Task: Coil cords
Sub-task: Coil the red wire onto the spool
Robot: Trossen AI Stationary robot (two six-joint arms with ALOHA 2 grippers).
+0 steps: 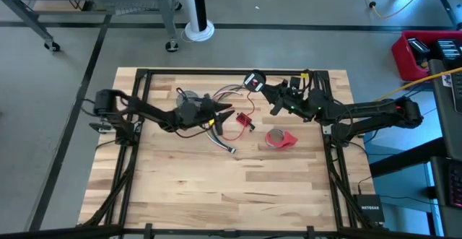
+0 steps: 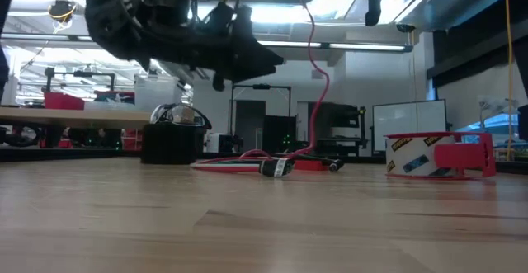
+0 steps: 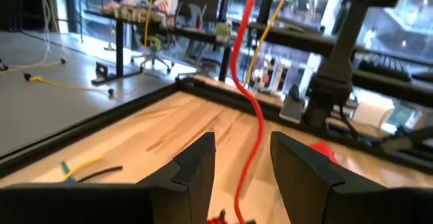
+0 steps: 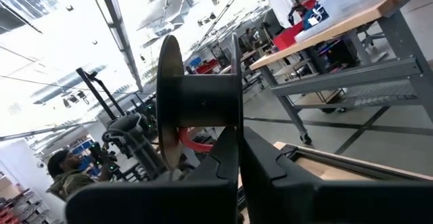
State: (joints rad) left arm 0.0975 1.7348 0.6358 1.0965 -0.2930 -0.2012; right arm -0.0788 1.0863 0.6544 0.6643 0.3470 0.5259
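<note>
Above the table, right gripper (image 4: 238, 160) clamps a spool (image 4: 196, 105) (red cord (image 3: 249, 109) trailing); left gripper (image 3: 240, 166) open just short of cord.

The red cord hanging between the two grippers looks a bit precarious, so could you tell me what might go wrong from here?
1. The right gripper is shut on a black spool held high; the red cord hangs from it and could snag or slip off.
2. The cord hangs just ahead of the left gripper's open fingers without being held, so it may swing free.
3. Pulling could drag the cord's end on the table toward the red tape roll.
</note>
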